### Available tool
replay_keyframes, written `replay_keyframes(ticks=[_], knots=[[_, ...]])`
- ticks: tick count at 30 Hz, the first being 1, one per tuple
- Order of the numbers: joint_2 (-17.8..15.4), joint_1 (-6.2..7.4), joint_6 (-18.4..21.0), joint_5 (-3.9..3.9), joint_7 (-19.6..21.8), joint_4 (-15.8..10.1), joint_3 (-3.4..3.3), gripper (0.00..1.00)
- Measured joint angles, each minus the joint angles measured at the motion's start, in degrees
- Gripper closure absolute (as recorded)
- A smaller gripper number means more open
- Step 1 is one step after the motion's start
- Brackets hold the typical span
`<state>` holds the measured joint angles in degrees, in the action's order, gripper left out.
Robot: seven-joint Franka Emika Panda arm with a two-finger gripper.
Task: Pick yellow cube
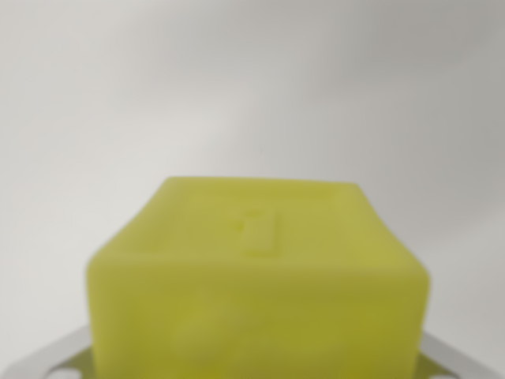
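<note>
On the wrist view's left I am seeing a pale grey metal piece (47, 362) poking out at the bottom corner, which I am taking for part of the hand (256, 371), though its fingertips are sitting out of frame. The yellow cube (256, 276) is filling the lower middle, blurred and very close to the lens, its top face showing a small raised mark, with a plain white background (252, 79) lying behind it. On the right another grey piece (461, 359) is showing beside the cube, and I cannot tell whether the hand is gripping the cube or standing open around it.
</note>
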<state>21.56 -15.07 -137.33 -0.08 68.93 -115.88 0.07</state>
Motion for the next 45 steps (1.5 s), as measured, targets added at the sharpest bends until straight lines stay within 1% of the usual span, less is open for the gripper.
replay_keyframes(ticks=[12, 29, 39, 45], knots=[[-2.90, 0.00, 3.61, 0.01, 0.00, 0.69, 0.00, 1.00], [-6.54, 0.00, 8.93, 0.02, 0.00, 2.40, 0.00, 1.00], [-8.34, 0.00, 12.10, 0.02, -0.01, 3.74, 0.00, 1.00], [-8.64, 0.00, 12.67, 0.02, -0.01, 4.02, 0.00, 1.00]])
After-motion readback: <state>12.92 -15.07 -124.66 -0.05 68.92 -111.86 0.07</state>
